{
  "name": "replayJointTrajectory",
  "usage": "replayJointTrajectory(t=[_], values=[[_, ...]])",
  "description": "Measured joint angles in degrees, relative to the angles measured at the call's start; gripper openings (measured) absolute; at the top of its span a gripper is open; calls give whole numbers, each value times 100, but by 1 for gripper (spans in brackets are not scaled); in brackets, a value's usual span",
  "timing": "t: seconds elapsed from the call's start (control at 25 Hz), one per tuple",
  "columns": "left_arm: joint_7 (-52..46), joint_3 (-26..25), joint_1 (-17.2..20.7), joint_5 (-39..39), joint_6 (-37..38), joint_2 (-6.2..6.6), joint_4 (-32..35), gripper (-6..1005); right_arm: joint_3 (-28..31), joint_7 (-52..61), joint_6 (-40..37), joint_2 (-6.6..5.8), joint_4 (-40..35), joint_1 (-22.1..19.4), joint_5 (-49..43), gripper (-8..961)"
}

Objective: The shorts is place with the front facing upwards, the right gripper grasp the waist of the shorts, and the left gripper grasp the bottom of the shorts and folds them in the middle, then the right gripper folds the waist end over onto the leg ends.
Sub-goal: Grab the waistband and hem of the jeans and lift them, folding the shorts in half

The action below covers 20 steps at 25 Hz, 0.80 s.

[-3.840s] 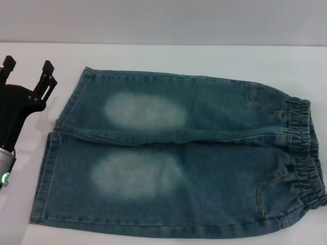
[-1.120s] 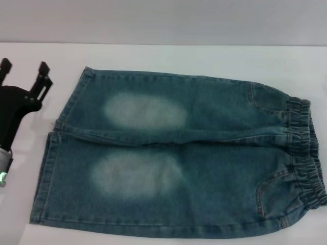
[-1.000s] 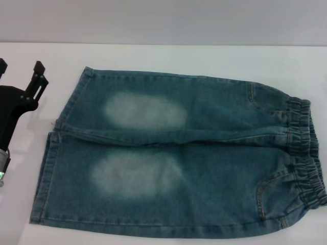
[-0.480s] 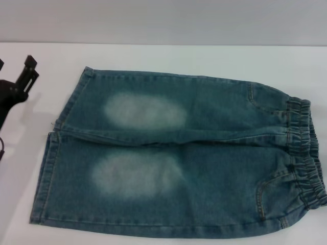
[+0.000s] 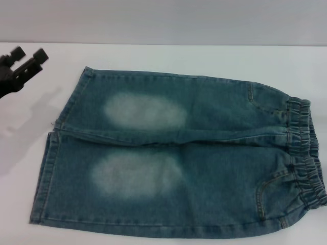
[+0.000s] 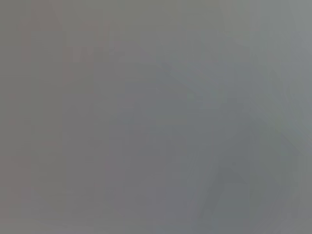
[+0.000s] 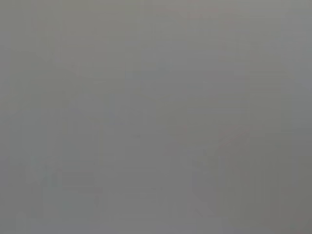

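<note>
At the far left, the left gripper (image 5: 28, 55), a black two-fingered claw, is seen above the white table (image 5: 168, 56), its fingers parted and empty. Just to its right, apart from it, the long blue denim shorts (image 5: 179, 153) are spread flat, leg hems (image 5: 48, 153) nearest it, the ruched waistband (image 5: 306, 153) rightmost.

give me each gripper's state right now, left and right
left gripper: open, holding nothing, off the leg-hem end of the shorts, clear of the denim.
right gripper: not in view, state cannot be told.
</note>
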Motion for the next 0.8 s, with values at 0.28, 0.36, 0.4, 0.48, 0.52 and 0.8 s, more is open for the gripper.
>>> replayJointTrajectory(t=[0.28, 0.36, 0.4, 0.48, 0.52, 0.8], values=[[-2054, 810, -507, 786, 1437, 157, -1624, 778, 161, -20, 146, -9, -141, -5, 0, 694], [-2490, 1327, -620, 778, 1846, 129, -2001, 777, 238, -20, 205, -8, -174, -5, 0, 694], [-2703, 1591, -679, 770, 2057, 107, -2194, 776, 308, -20, 268, -9, -207, 4, 0, 694], [-3097, 2085, -771, 768, 2346, 56, -2475, 775, 341, -22, 295, -8, -216, 14, 0, 694], [-3316, 2349, -815, 770, 2446, 29, -2598, 775, 382, -24, 320, -8, -227, 28, 0, 694], [-4463, 3466, -1075, 1069, 2672, -168, -3222, 771, 599, -30, 439, -9, -237, 134, 0, 695]])
